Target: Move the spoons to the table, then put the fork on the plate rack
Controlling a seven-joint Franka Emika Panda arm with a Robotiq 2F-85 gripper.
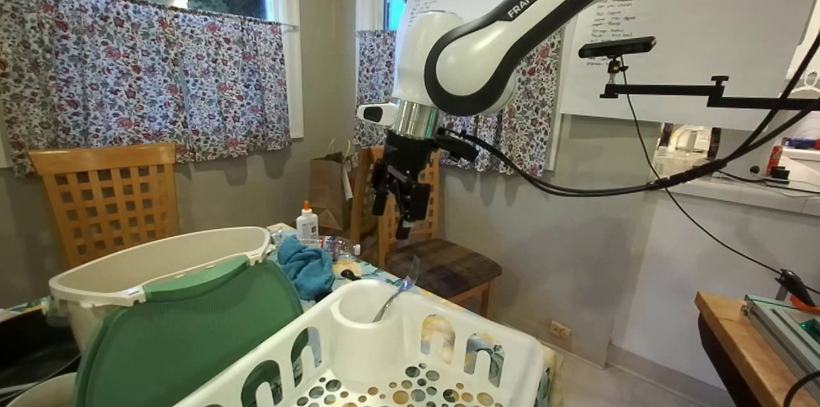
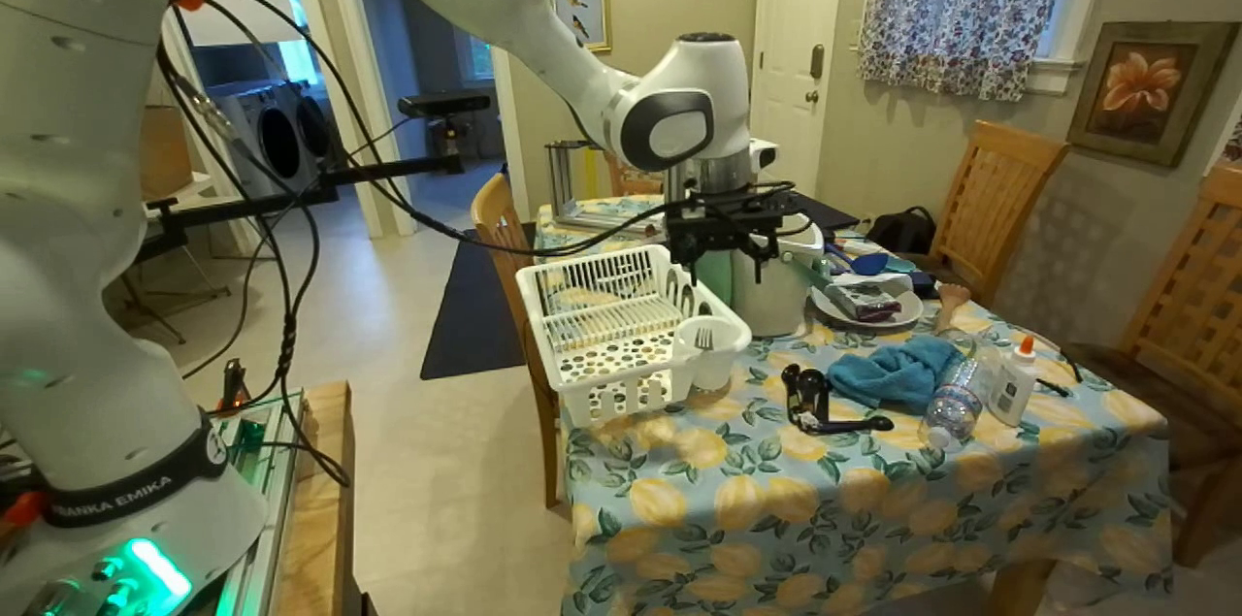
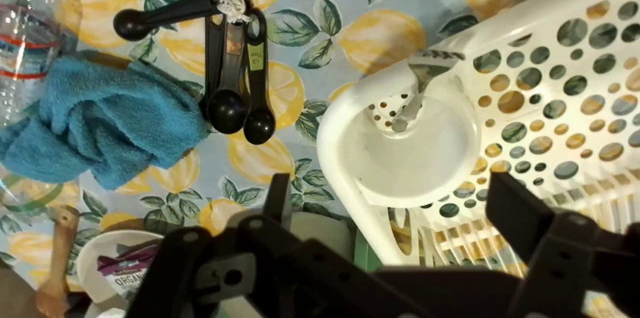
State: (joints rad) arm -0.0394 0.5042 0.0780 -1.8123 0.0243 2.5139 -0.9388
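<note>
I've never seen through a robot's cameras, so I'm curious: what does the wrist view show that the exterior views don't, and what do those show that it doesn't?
Only the wrist view shows the yellow-green label on a black measuring spoon and the small holes inside the utensil cup.

Only the exterior views show the floral curtains and the robot's white arm.

All share the plate rack, the fork leaning tines-up in its cup, the teal towel, the clear bottle and the open end effector.
</note>
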